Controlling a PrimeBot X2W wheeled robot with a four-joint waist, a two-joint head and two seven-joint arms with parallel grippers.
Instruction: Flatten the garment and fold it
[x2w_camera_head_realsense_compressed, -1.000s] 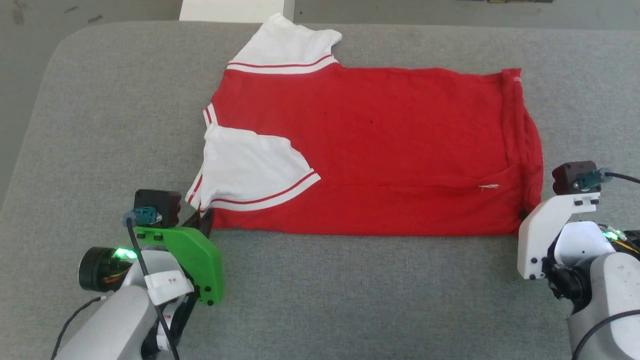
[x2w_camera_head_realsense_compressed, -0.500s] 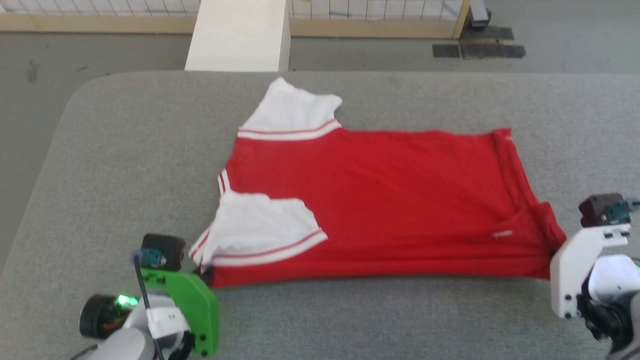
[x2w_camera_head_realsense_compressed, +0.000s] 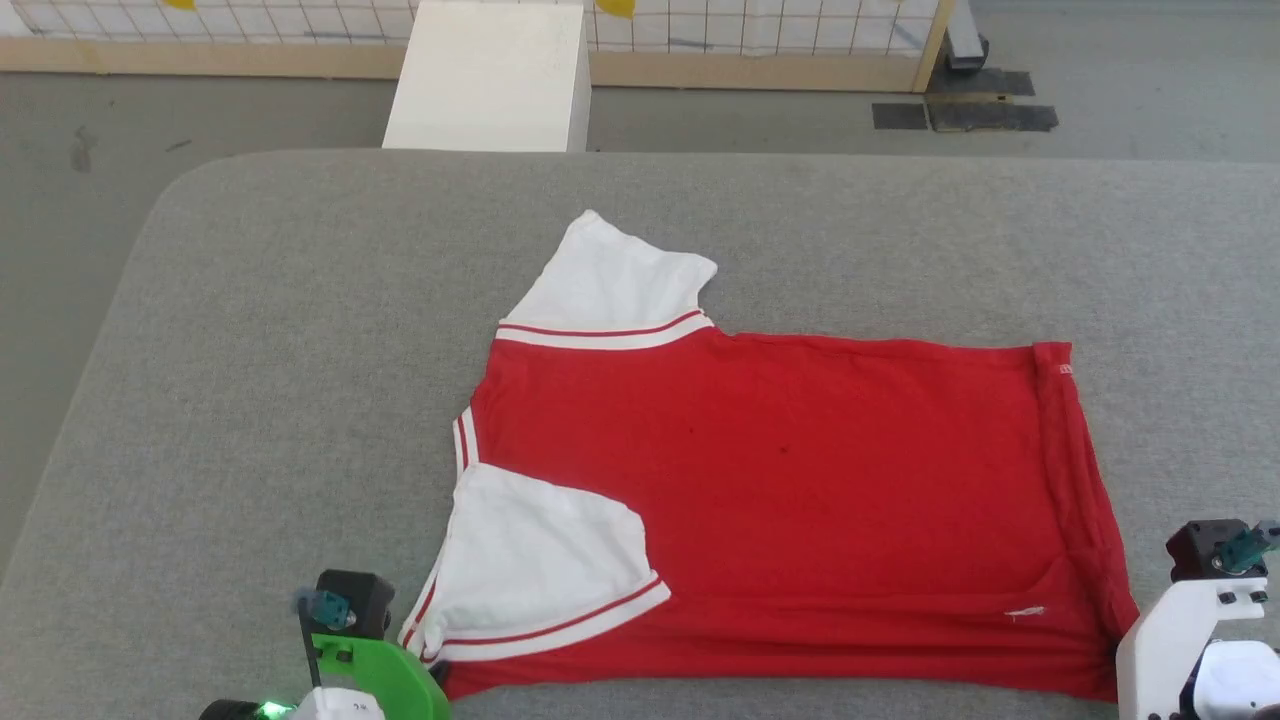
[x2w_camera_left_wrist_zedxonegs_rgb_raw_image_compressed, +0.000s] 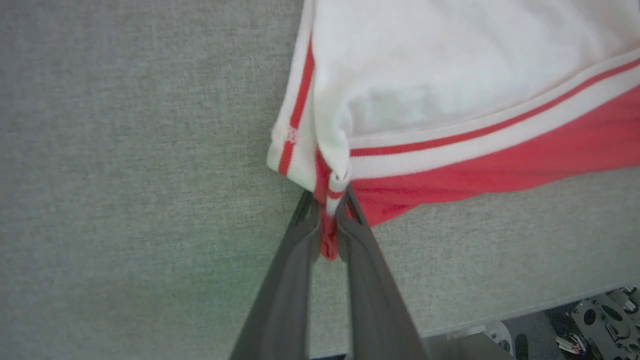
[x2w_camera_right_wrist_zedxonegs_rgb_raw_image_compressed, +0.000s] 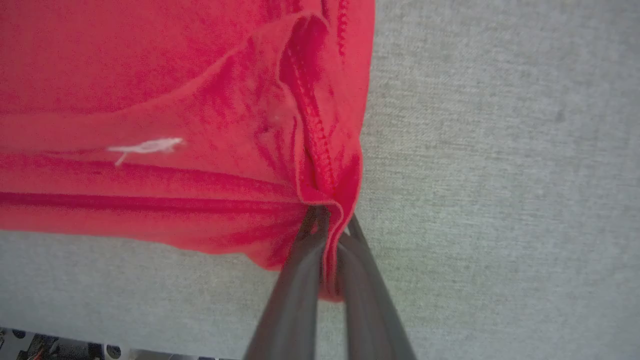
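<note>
- Over the last second my head camera has tipped up, so the floor (x2w_camera_head_realsense_compressed: 250, 110) and a white box (x2w_camera_head_realsense_compressed: 490, 75) now show beyond the table (x2w_camera_head_realsense_compressed: 250, 350). Even allowing for that, the garment (x2w_camera_head_realsense_compressed: 780, 470) has slid toward me. Its far sleeve (x2w_camera_head_realsense_compressed: 615, 280) sat at the table's far edge and now lies well short of it.
- The garment lies spread on the grey table, sleeves to my left, hem to my right, and its near edge close to the table's near side.
- The near white sleeve (x2w_camera_head_realsense_compressed: 540, 560) is folded in over the red body, and the far sleeve lies flat, pointing away from me.
- The left gripper (x2w_camera_left_wrist_zedxonegs_rgb_raw_image_compressed: 327, 200) has its jaws drawn narrow, pinching the near-left corner where the striped cuff and red fabric bunch.
- The right gripper (x2w_camera_right_wrist_zedxonegs_rgb_raw_image_compressed: 332, 220) is clamped tight on the near-right hem corner, and the cloth puckers around its fingers.
- A small white fleck (x2w_camera_right_wrist_zedxonegs_rgb_raw_image_compressed: 145, 146) sits on the red near that corner.
</note>
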